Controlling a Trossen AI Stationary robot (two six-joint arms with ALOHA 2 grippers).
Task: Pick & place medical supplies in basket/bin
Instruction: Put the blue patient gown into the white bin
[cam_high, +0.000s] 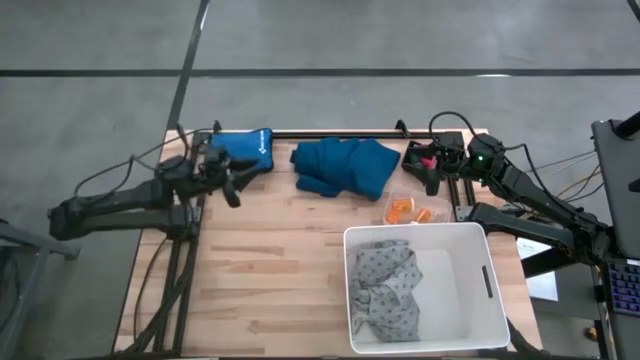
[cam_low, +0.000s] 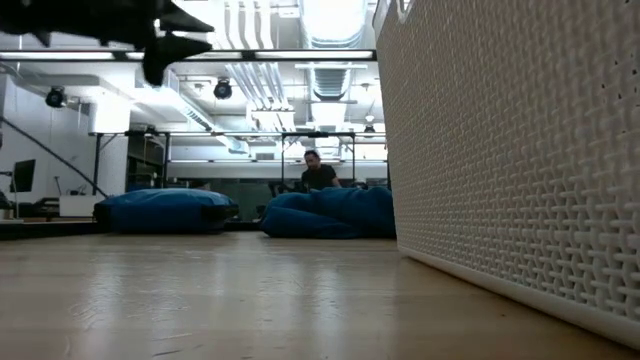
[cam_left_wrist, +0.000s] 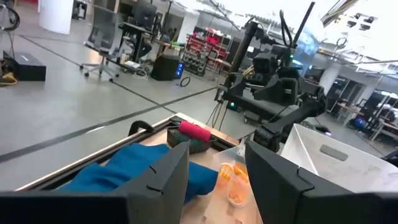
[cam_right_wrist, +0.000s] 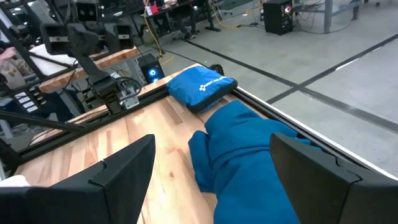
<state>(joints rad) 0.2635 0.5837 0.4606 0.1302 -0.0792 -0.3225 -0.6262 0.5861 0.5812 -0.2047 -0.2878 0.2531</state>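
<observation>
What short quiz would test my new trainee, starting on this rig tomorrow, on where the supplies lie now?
1. True or false: the patterned grey garment lies inside the white tub.
2. What lies between the tub and the teal garment?
A. orange pill bottles
B. scissors
3. Which arm is nearest the blue pouch?

Key: 1 true; 2 A; 3 the left, its left gripper empty, fingers apart.

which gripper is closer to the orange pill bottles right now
Right. The right gripper hangs at the table's far right edge, just beyond the orange pill bottles. The left gripper is across the table by the blue pouch, with the teal garment between.
</observation>
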